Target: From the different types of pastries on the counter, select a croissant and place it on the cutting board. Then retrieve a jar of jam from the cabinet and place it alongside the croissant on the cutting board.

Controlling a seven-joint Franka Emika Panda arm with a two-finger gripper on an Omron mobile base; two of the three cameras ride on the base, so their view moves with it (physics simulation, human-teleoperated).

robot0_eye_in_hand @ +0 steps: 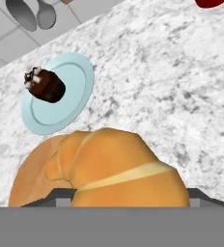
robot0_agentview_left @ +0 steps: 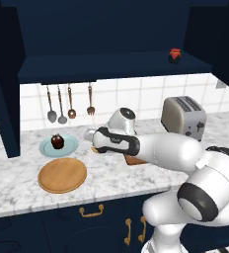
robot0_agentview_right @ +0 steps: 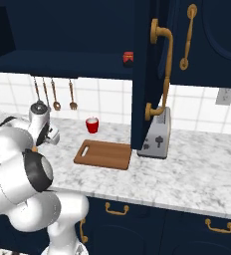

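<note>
The croissant (robot0_eye_in_hand: 119, 166) sits close under the hand camera, golden-tan with a pale band across it, held between the fingers, whose dark tips (robot0_eye_in_hand: 56, 195) show on either side of its lower edge; they are clamped on it. In the hand view it hangs above the bench (robot0_eye_in_hand: 157, 77), partly over the round wooden plate (robot0_eye_in_hand: 32, 178). Beyond lies a pale blue plate (robot0_eye_in_hand: 73, 79) carrying the dark brown pastry (robot0_eye_in_hand: 45, 86), and the red mug (robot0_eye_in_hand: 211, 2) shows at the top edge.

In the left base view the arm reaches left across the bench, its hand (robot0_agentview_left: 99, 141) near the blue plate and above the marbled top between that plate and the board (robot0_agentview_left: 133, 160), of which only a strip shows behind the forearm. The wooden plate lies near the bench's front edge, just in front of the blue plate. A toaster (robot0_agentview_left: 184, 117) stands to the right by the tiled wall, and spoons and a fork (robot0_agentview_left: 69, 101) hang on the wall.

In the right base view the board lies bare on the bench, slot hole toward the left end, with the mug just behind it. The jam jar (robot0_agentview_left: 174, 55) stands on the shelf of the navy cabinet (robot0_agentview_left: 106, 66), near its right end, well apart from the board. An open cabinet door (robot0_agentview_right: 147, 74) with a brass handle hangs in front of the toaster.
</note>
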